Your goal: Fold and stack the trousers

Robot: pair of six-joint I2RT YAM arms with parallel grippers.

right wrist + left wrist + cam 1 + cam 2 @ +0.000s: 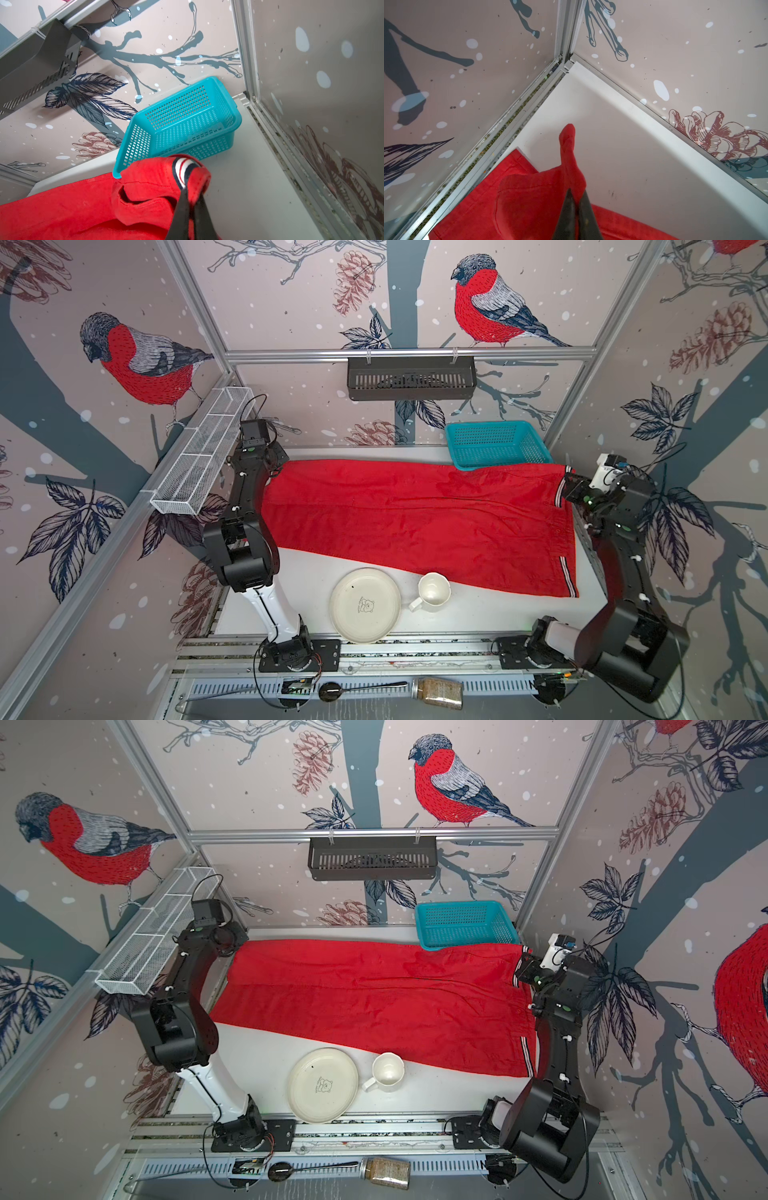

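Observation:
The red trousers point(415, 522) point(374, 1002) are held up by their far corners over the white table in both top views, with the legs to the left and the striped band point(559, 493) at the right end. My left gripper point(577, 192) is shut on a pinched fold of red cloth point(568, 145) at the far left corner, mostly under the wrist point(266, 460) in a top view. My right gripper point(192, 192) point(567, 485) is shut on the far right corner, bunching the white, red and dark band point(182, 168) well above the table.
A teal basket point(496, 443) point(187, 118) stands beyond the trousers' far edge at the back right. A cream plate point(365, 605) and a white cup point(432, 591) sit by their near edge. A black rack point(411, 377) and a wire basket point(203, 452) hang on the walls.

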